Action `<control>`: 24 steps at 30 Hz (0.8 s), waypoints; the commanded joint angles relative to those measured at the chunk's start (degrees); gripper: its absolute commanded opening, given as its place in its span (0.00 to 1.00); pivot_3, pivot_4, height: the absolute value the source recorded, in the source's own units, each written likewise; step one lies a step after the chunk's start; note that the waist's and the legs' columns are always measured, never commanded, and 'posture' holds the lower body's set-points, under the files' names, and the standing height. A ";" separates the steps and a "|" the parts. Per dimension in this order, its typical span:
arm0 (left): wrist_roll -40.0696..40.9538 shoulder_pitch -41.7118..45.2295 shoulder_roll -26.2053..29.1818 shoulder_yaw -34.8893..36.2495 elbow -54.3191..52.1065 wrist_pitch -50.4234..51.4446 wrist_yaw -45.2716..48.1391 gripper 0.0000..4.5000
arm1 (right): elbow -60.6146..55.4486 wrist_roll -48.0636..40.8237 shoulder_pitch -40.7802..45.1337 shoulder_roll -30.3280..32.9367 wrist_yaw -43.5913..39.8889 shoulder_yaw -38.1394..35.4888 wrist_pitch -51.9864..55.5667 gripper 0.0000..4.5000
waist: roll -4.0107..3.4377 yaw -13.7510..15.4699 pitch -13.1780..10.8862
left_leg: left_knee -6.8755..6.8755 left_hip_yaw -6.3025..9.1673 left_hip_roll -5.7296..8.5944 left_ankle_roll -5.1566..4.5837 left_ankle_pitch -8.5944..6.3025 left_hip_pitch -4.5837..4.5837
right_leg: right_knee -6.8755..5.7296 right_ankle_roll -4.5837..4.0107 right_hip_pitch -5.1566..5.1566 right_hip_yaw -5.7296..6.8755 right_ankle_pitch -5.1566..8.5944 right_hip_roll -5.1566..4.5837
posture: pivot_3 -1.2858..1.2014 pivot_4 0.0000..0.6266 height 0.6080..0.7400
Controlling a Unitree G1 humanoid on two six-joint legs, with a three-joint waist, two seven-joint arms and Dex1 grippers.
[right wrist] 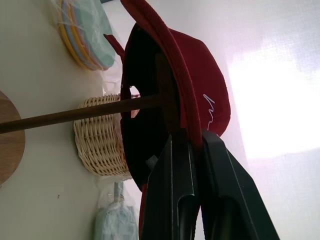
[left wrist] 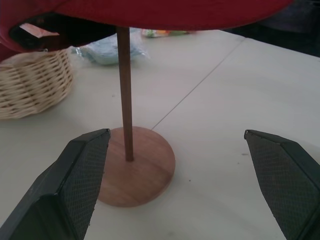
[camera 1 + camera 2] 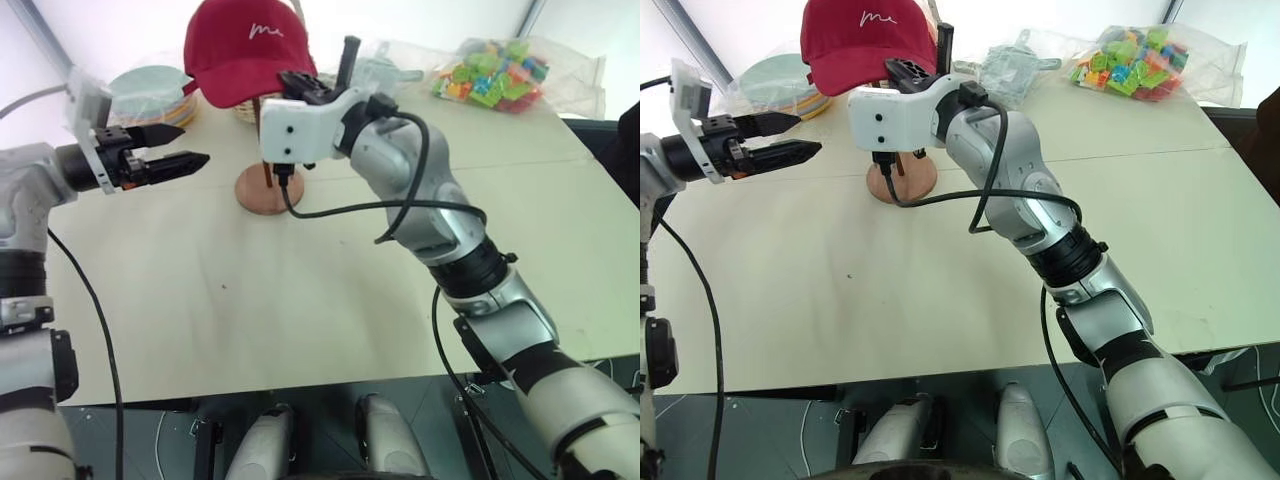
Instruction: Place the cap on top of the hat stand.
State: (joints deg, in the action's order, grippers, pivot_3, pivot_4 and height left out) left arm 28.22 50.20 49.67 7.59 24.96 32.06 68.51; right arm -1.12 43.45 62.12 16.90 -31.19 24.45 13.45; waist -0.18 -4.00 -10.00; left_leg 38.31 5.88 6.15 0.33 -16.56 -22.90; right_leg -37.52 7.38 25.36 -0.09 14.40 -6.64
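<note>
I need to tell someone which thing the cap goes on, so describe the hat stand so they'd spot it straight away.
On the pale table, look toward the far edge, near the woven wicker basket. There stands the brown wooden hat stand: a round flat base and a thin upright rod, with the dark red fabric baseball cap over its top. It is the only tall, thin wooden thing there.

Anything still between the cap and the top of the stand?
Nothing visible. The cap already sits over the hat stand, its rod running up inside the crown, with the right gripper shut on the rim. The left gripper is open beside it.
</note>
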 commanded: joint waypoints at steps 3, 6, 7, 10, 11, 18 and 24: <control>-2.00 3.62 -0.62 -0.47 2.76 -2.45 1.93 1.00 | -4.98 1.06 -0.83 0.13 0.20 -1.47 0.86 0.01 | 0.00 -0.04 0.00 | 0.01 0.01 0.00 0.00 0.00 -0.02 | -0.07 0.00 0.02 0.01 0.00 0.00 | 0.52 0.24 1.00; -2.82 4.59 -0.97 -0.71 4.19 -3.08 2.68 1.00 | -6.50 0.92 -2.08 0.02 -0.53 -1.44 1.58 0.01 | 0.01 -0.02 0.00 | 0.02 0.01 0.00 0.00 0.00 -0.04 | -0.07 0.00 0.02 0.02 0.00 -0.01 | 0.52 0.24 1.00; -3.08 4.91 -1.09 -0.82 4.67 -3.32 2.85 1.00 | -6.79 0.83 -2.42 -0.01 -0.72 -1.39 1.72 0.01 | 0.01 -0.03 0.01 | 0.02 0.02 0.00 0.00 0.00 -0.04 | -0.08 0.00 0.02 0.03 0.00 -0.02 | 0.52 0.24 1.00; -3.59 5.63 -1.23 -0.96 5.47 -3.67 3.29 1.00 | -7.08 0.68 -3.02 -0.31 -1.04 -1.23 1.97 0.01 | 0.01 -0.03 0.01 | 0.03 0.02 0.00 0.00 0.00 -0.04 | -0.08 0.00 0.02 0.04 0.00 -0.02 | 0.52 0.24 1.00; -3.68 5.70 -1.19 -0.92 5.52 -3.70 3.39 1.00 | -7.12 0.61 -3.25 -0.44 -1.13 -1.17 2.03 0.01 | 0.01 -0.03 0.01 | 0.03 0.02 0.01 0.00 0.00 -0.04 | -0.08 0.00 0.02 0.04 0.00 -0.02 | 0.52 0.24 1.00; -3.39 5.36 0.48 0.33 4.47 -2.33 4.20 1.00 | -7.28 0.26 -3.70 -0.51 -1.17 -1.19 1.98 0.56 | 0.02 -0.05 0.01 | 0.03 0.03 0.01 0.00 0.00 -0.04 | -0.09 0.00 0.03 0.04 0.00 -0.02 | 0.52 0.24 1.00; -2.65 3.64 1.93 1.10 2.30 -0.61 4.83 1.00 | -7.13 0.18 -3.74 -0.68 -1.53 -0.83 2.02 0.99 | 0.02 -0.07 0.01 | 0.03 0.03 0.00 0.00 0.00 -0.05 | -0.10 0.00 0.04 0.04 0.00 -0.02 | 0.52 0.24 1.00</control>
State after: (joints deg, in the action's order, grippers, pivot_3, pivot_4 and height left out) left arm 24.43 53.78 49.92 6.53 29.22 31.10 72.81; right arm -6.08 43.72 57.67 16.67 -32.73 24.32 15.84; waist -0.16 -4.07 -9.99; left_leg 38.34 5.91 6.15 0.33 -16.55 -22.95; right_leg -37.62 7.38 25.40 -0.05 14.40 -6.65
